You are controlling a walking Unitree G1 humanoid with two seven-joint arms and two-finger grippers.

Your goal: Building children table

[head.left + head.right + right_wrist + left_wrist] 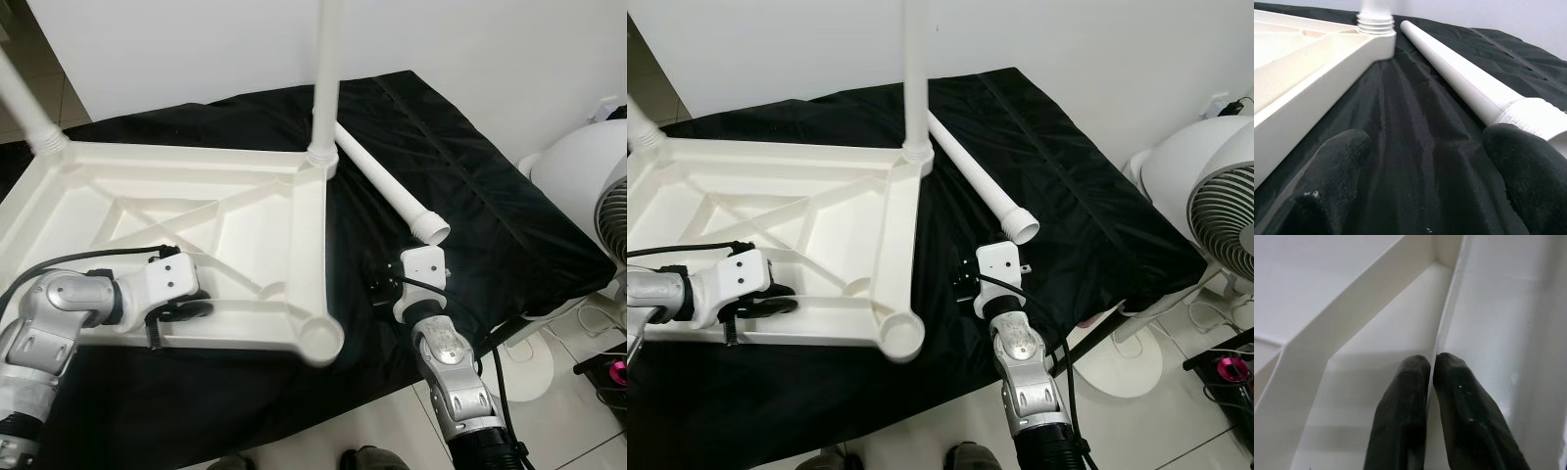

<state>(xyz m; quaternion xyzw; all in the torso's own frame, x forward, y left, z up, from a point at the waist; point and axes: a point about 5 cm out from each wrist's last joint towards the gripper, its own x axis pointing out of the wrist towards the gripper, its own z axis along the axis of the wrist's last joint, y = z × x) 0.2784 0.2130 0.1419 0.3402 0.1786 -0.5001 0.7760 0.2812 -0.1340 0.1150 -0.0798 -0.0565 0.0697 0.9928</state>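
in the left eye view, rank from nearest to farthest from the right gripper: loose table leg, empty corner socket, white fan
1. Loose table leg: its open end lies just ahead of the right gripper.
2. Empty corner socket: to its left.
3. White fan: far right.

A black cloth [460, 166] covers the desk — on it lie the upturned white tabletop [196, 215] and, just beside its corner, a loose white leg [387, 186].
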